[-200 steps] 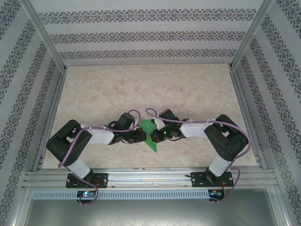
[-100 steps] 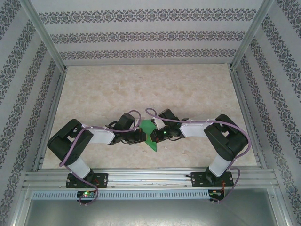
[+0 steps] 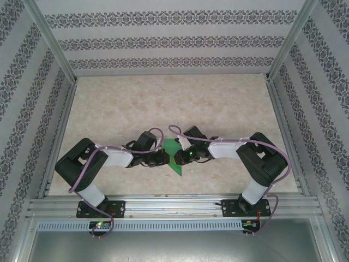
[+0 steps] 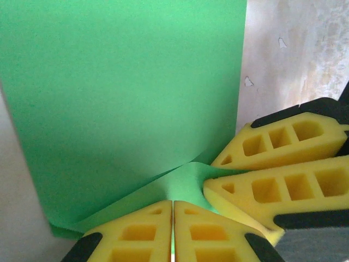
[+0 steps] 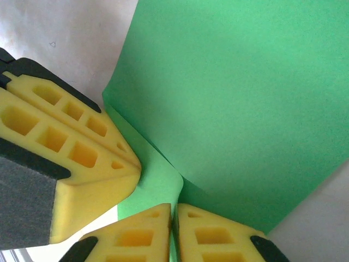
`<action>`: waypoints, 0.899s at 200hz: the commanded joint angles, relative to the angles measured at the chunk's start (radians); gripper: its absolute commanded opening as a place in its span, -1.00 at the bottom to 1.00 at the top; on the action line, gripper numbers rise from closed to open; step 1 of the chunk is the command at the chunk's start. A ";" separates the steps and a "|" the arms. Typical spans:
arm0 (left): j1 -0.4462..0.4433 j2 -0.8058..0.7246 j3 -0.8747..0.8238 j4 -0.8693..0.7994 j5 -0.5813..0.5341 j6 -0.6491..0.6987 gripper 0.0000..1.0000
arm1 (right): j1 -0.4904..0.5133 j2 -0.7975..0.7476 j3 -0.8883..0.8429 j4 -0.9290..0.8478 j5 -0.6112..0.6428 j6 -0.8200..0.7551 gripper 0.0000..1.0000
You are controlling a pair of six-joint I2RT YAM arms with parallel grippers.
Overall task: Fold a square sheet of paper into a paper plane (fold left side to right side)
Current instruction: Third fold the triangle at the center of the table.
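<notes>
Left gripper (image 4: pixel 173 206) and right gripper (image 5: pixel 174 208) each pinched the paper (image 3: pixel 175 155) between them over the near middle of the table (image 3: pixel 163 103), where uneven pulling risked tearing it or skewing the fold.

We see two arms of one build. The left arm (image 3: pixel 76 166) and the right arm (image 3: pixel 263 164) each pair bulky, rounded black joint housings with a smooth white link (image 3: pixel 115 158). Thin purple cables (image 3: pixel 240 141) loop along them. Each arm ends in a flat black base plate (image 3: pixel 101 208). A tiny green light (image 3: pixel 192 155) glows on the right wrist. The left gripper (image 4: pixel 173 204) and the right gripper (image 5: pixel 173 206) have bright yellow wedge fingers (image 4: pixel 139 237) with rectangular cut-outs and black backs.
</notes>
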 commanded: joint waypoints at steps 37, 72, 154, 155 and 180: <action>-0.009 0.045 -0.004 -0.109 -0.053 0.007 -0.80 | -0.018 -0.077 0.017 -0.079 0.059 0.002 -0.46; -0.009 0.057 -0.003 -0.104 -0.050 0.001 -0.80 | -0.034 -0.147 -0.006 -0.101 0.083 0.018 -0.27; -0.009 0.060 0.001 -0.099 -0.052 -0.011 -0.80 | 0.015 -0.335 -0.128 -0.079 -0.120 0.232 -1.00; -0.009 0.060 0.001 -0.099 -0.052 -0.011 -0.80 | 0.017 -0.335 -0.129 -0.078 -0.121 0.234 -1.00; -0.009 0.062 0.002 -0.099 -0.049 -0.009 -0.81 | 0.068 -0.299 -0.135 -0.059 -0.116 0.274 -1.00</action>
